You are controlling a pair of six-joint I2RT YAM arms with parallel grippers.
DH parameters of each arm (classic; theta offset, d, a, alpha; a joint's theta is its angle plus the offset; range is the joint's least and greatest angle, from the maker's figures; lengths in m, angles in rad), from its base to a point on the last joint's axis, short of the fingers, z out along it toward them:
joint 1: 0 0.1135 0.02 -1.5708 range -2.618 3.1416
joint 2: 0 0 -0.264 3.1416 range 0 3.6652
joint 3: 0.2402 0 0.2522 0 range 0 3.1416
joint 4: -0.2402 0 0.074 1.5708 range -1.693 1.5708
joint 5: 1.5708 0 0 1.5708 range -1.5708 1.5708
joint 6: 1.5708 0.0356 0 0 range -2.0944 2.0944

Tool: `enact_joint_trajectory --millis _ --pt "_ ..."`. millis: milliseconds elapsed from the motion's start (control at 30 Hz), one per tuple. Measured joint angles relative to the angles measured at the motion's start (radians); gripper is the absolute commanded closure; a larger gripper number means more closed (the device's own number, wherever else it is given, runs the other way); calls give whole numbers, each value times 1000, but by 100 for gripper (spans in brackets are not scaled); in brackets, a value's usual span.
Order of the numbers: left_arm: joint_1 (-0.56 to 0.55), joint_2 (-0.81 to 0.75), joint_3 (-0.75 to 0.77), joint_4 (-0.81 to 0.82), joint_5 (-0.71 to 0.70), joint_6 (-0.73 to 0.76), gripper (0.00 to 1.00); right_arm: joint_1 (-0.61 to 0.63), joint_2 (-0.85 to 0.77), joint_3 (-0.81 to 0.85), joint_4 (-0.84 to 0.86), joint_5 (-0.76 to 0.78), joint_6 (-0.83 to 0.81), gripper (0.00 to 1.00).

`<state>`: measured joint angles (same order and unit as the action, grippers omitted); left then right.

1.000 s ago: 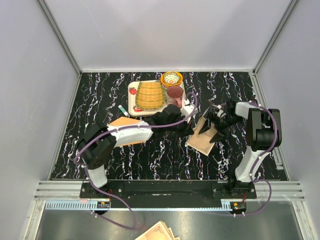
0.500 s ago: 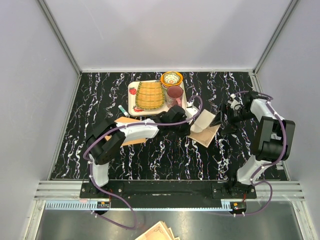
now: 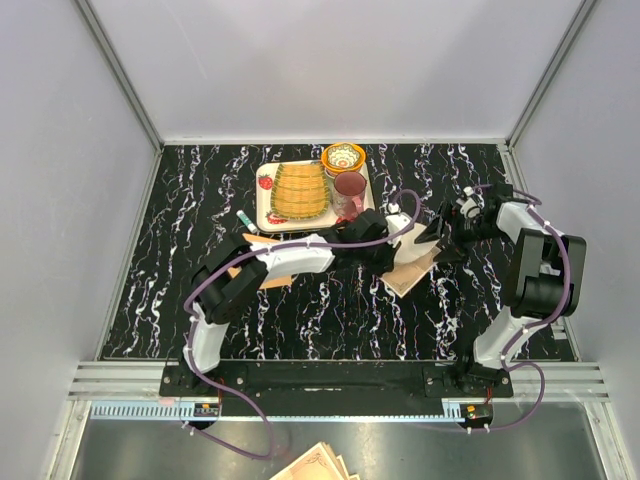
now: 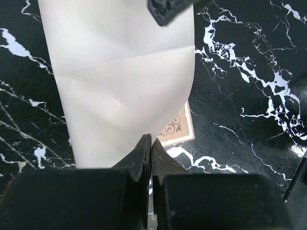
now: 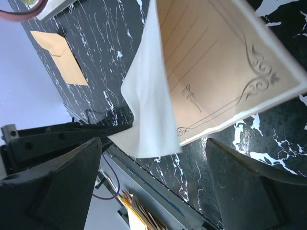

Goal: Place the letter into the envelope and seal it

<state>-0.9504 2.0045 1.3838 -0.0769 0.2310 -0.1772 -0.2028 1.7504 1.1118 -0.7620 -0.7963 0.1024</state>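
The letter (image 3: 412,268) lies right of the table's centre, its ornate-bordered face (image 5: 216,62) up. Its far part is bent up and over, showing the plain white back (image 4: 120,86). My left gripper (image 4: 150,143) is shut on the lower edge of that raised part and reaches in from the left (image 3: 388,255). The right gripper (image 3: 440,240) hovers at the letter's right end, open wide, with nothing between its fingers (image 5: 153,187). The orange-tan envelope (image 5: 62,57) lies flat further left, mostly hidden under my left arm (image 3: 250,244).
A tray (image 3: 264,190) with a striped yellow mat stands at the back, with a patterned bowl (image 3: 343,157) and a maroon cup (image 3: 350,187) beside it. A pen (image 3: 246,220) lies near the envelope. A stack of ornate papers (image 3: 315,465) sits below the table's front rail.
The left gripper has come down a little and the sheet has stayed about where it was. The right gripper has pulled off the letter toward the right.
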Motion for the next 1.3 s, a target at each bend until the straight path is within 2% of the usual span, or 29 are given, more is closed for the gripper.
enact_joint_trajectory --millis 133,167,233,300,333,367,400,433,467,500,633,700,833,900,1000,1100,1300 --pt "-19 12 2 -8 0 -4 98 0 11 0 42 1 22 20" --pt "-24 13 2 -10 0 -7 98 0 18 -1 51 2 30 27" --pt "-31 17 6 -14 0 -13 97 0 32 -11 85 1 50 35" --pt "-36 27 20 -19 0 -20 97 0 47 -25 114 0 76 49" --pt "-37 30 25 -21 0 -25 91 0 55 -29 123 0 82 54" --pt "-37 34 32 -21 0 -28 84 0 64 -31 130 0 92 69" --pt "-37 38 37 -24 0 -32 74 0 72 -32 138 0 95 76" --pt "-37 40 41 -27 0 -32 57 0 79 -32 146 0 95 83" --pt "-39 40 42 -28 2 -32 49 0 83 -32 149 -2 93 88" --pt "-38 40 42 -33 7 -33 44 0 85 -33 153 -7 89 100" --pt "-13 13 18 -60 100 -19 24 0 85 -33 159 -70 30 100" --pt "27 -76 -52 -77 187 -4 1 0 69 -37 156 -130 -18 100" --pt "166 -346 -164 -131 319 67 1 0 -53 -56 126 -244 -126 100" --pt "240 -487 -191 -132 336 113 1 0 -150 -59 100 -299 -176 100" --pt "290 -633 -211 -126 357 163 1 4 -316 -51 53 -374 -259 100" --pt "293 -704 -245 -107 383 181 1 18 -470 -30 -2 -424 -330 100" --pt "290 -727 -360 -48 416 150 1 122 -715 11 -53 -455 -389 100"
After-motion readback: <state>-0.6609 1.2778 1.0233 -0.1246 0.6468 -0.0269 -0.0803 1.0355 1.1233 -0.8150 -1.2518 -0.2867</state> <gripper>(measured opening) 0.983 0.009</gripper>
